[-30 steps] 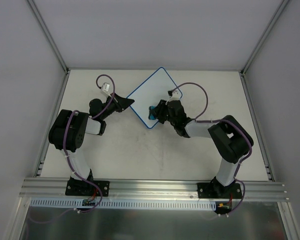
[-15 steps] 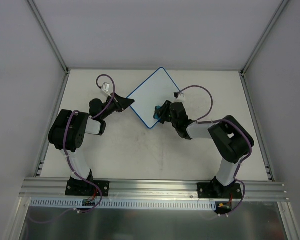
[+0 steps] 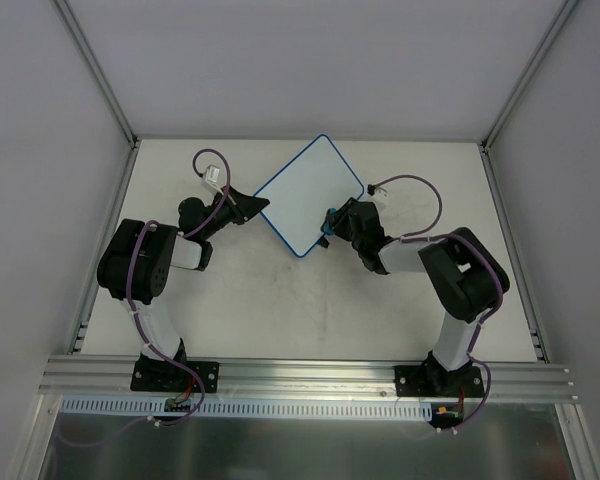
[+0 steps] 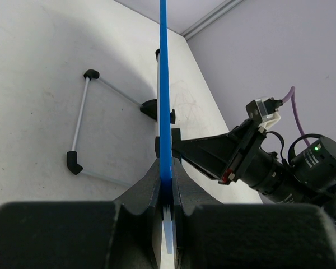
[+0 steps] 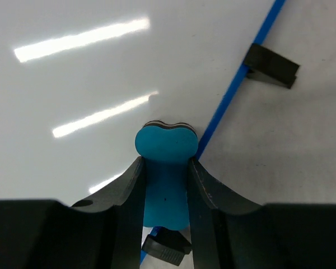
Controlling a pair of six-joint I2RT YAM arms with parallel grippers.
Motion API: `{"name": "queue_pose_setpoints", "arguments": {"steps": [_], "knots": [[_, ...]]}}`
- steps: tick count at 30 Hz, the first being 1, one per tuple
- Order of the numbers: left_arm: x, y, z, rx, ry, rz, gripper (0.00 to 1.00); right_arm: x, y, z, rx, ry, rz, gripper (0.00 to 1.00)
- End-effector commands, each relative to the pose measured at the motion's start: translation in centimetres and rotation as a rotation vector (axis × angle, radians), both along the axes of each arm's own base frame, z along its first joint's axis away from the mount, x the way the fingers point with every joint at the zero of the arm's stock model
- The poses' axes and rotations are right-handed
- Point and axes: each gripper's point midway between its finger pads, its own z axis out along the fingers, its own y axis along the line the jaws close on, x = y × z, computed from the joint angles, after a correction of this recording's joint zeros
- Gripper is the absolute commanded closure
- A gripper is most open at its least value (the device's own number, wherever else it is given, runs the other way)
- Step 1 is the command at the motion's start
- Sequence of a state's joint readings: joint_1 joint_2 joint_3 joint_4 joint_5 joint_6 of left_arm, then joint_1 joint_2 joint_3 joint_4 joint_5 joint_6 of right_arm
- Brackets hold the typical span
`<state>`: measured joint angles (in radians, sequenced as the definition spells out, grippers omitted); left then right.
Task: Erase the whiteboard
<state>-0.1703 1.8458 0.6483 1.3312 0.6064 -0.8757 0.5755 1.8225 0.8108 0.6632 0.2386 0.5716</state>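
The whiteboard [image 3: 311, 193] lies as a diamond at the table's back middle, white with a thin blue rim. My left gripper [image 3: 261, 208] is shut on its left corner; in the left wrist view the blue rim [image 4: 164, 106] runs edge-on between the fingers. My right gripper [image 3: 328, 228] is shut on the blue bone-shaped eraser [image 5: 166, 162] and presses it on the board's surface [image 5: 89, 61] beside the lower right rim [image 5: 229, 98]. Two black tabs [image 5: 271, 65] sit on that edge. No pen lines show.
The white table [image 3: 310, 310] is walled by grey panels with metal rails at left, right and front. A thin wire stand with black ends [image 4: 84, 120] shows under the board in the left wrist view. Purple cables loop from both wrists.
My right gripper has slid the eraser right along the board's lower right edge, from near the bottom corner toward the right corner. The left gripper and the board have stayed put.
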Motion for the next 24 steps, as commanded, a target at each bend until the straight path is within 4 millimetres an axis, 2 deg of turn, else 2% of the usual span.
{"name": "queue_pose_setpoints", "arguments": {"steps": [1,8,12,14,15,17,19,20,24], "knots": [[-1.3,-1.3,2.5,0.008,-0.189,-0.088,1.00,-0.7,-4.3,-4.7,-0.128,0.143,-0.164,1.00],[-1.3,-1.4,2.4,0.008,-0.191,-0.091,1.00,0.4,-5.9,-3.9,-0.116,0.145,-0.261,1.00],[-1.2,-1.3,2.4,0.007,-0.190,-0.090,1.00,0.9,-6.9,-1.7,-0.164,0.092,-0.285,1.00],[-1.2,-1.4,2.4,0.007,-0.188,-0.091,1.00,1.3,-7.7,0.5,-0.205,0.049,-0.295,1.00],[-1.2,-1.4,2.4,0.007,-0.188,-0.091,1.00,1.1,-8.0,0.9,-0.231,0.052,-0.287,1.00],[-1.2,-1.4,2.4,0.008,-0.191,-0.089,1.00,1.3,-8.2,3.6,-0.250,0.011,-0.273,1.00],[-1.2,-1.4,2.4,0.007,-0.190,-0.089,1.00,0.5,-9.0,4.0,-0.327,0.039,-0.253,1.00],[-1.1,-1.3,2.4,0.007,-0.190,-0.086,1.00,0.3,-9.1,5.0,-0.342,0.030,-0.238,1.00],[-1.1,-1.3,2.4,0.007,-0.188,-0.083,1.00,-1.0,-10.0,5.1,-0.501,0.170,-0.133,1.00]]}}
